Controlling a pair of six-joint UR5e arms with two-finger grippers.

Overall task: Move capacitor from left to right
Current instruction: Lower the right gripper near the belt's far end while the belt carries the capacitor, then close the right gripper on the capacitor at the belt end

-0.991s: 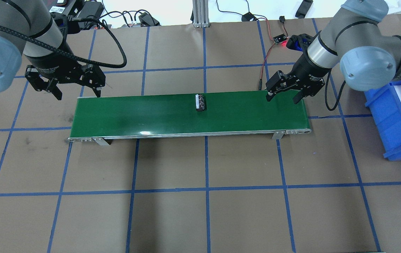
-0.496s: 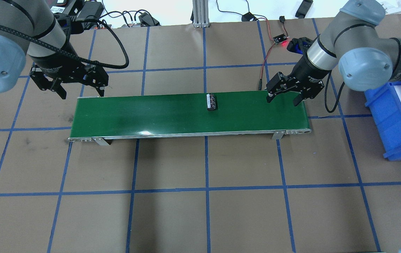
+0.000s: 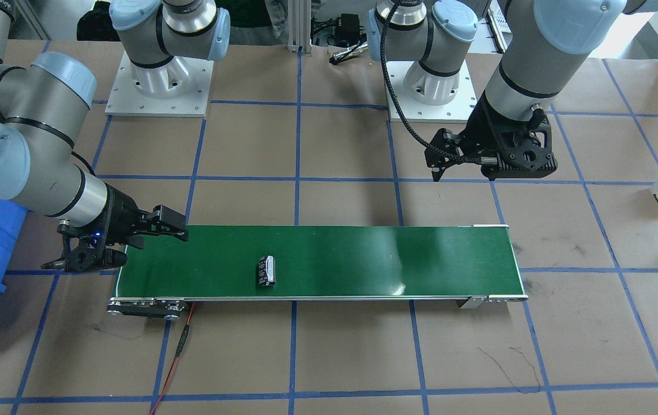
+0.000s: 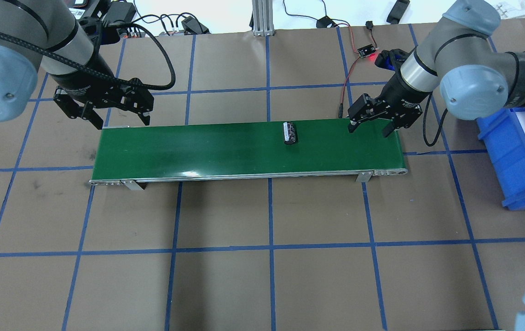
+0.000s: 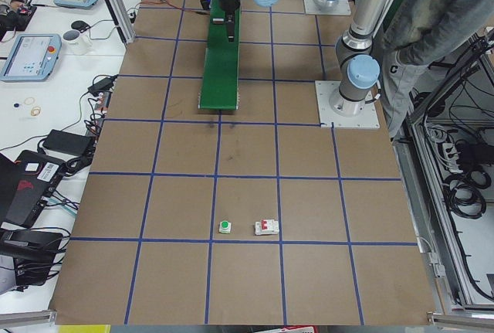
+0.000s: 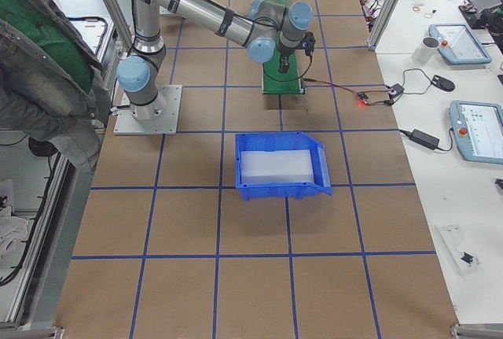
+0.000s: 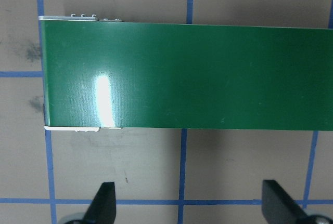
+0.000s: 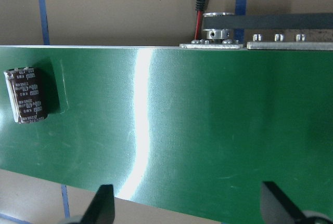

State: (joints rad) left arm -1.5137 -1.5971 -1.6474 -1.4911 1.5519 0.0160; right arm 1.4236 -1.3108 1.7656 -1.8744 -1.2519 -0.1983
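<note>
Pretty clearly a robotics lab: a brown-covered table (image 4: 225,285) taped into a blue grid, a little green conveyor (image 4: 244,149) in the middle, and arm bases bolted to metal plates (image 3: 190,98). In the left-end view, a white side bench (image 5: 46,90) at 9 o'clock holds teach pendants (image 5: 29,56) and power bricks (image 5: 68,142).

Green conveyor belt (image 4: 198,149) on brown table (image 4: 317,285); blue bin (image 4: 506,151) beside its end.

Capacitor (image 4: 291,133): on conveyor belt (image 4: 198,151), between left gripper (image 4: 122,122) and right gripper (image 4: 369,131), nearer the right, apart from both. Bin (image 4: 520,156): on table (image 4: 262,276), beyond right gripper, past belt's end.
</note>
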